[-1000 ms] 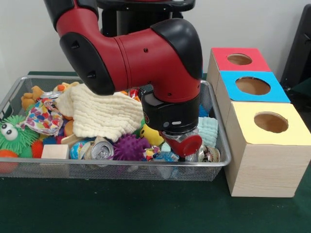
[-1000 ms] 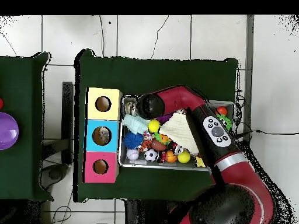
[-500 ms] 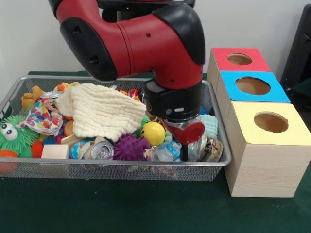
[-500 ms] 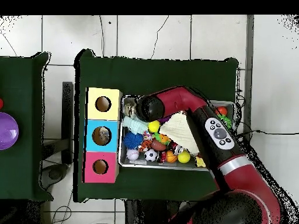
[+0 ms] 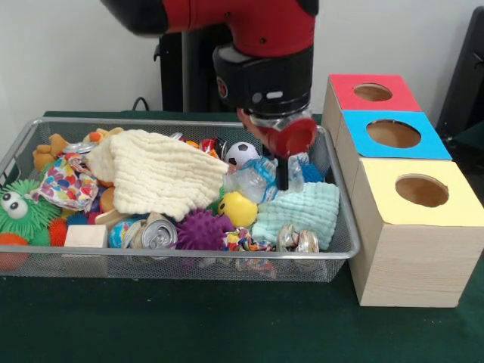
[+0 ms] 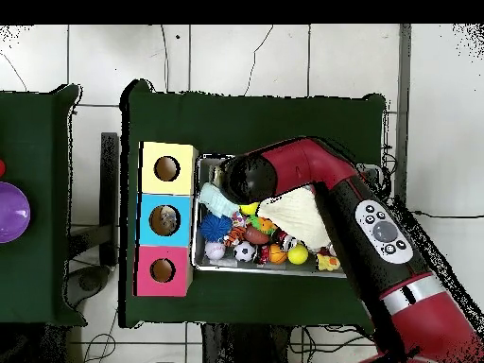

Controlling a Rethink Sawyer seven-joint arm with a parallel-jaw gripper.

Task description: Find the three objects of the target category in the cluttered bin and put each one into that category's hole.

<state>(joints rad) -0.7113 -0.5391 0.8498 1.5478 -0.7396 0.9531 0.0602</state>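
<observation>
My gripper [image 5: 280,180] hangs over the right part of the wire bin [image 5: 189,257], lifted above the clutter. It is shut on a crumpled clear plastic packet with blue print [image 5: 253,178], which dangles to the left of the fingers, clear of the pile. Three boxes with round holes stand to the right of the bin: red [image 5: 370,92], blue [image 5: 393,134] and yellow [image 5: 421,190]. In the overhead view the arm's wrist [image 6: 244,176] hides the gripper and the packet, near the yellow box [image 6: 167,168].
The bin holds a cream cloth [image 5: 159,174], a mint cloth [image 5: 299,212], a yellow ball [image 5: 238,208], a purple spiky ball [image 5: 200,227], a drink can [image 5: 159,234], crushed cans [image 5: 299,240], a soccer ball [image 5: 242,153] and a green spiky toy [image 5: 19,208].
The gripper has risen out of the bin's front right corner, bringing the plastic packet up with it. The mint cloth and crushed cans below are now uncovered.
</observation>
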